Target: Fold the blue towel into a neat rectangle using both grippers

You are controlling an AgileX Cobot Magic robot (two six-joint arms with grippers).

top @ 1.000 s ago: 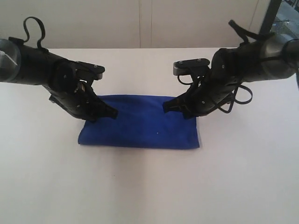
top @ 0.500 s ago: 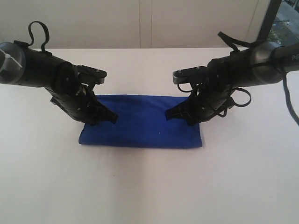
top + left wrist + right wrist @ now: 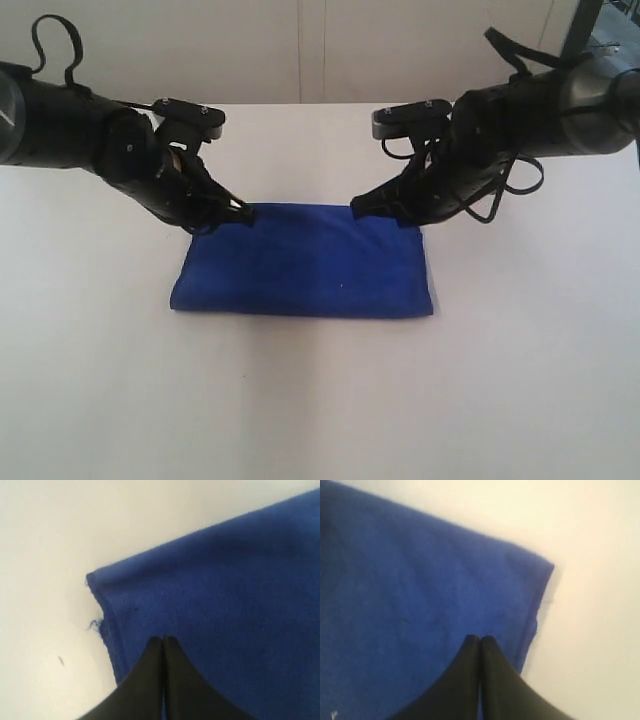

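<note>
The blue towel [image 3: 300, 265] lies flat on the white table as a folded rectangle. My left gripper [image 3: 243, 215] is at the towel's far left corner, and my right gripper [image 3: 358, 208] is by its far right corner. In the left wrist view the left gripper [image 3: 163, 639] is shut, its tips over the towel [image 3: 225, 580] near a frayed corner, with no cloth between them. In the right wrist view the right gripper [image 3: 480, 638] is shut too, over the towel [image 3: 410, 580] close to its side edge, holding nothing.
The white table [image 3: 320, 400] spreads on all sides of the towel. A pale wall [image 3: 300, 50] stands behind the table's far edge. A dark frame post [image 3: 580, 25] rises at the back right. Black cables loop off both arms.
Both grippers have moved from the towel's middle band back to its far edge, staying shut. The towel has kept its shape and place.
</note>
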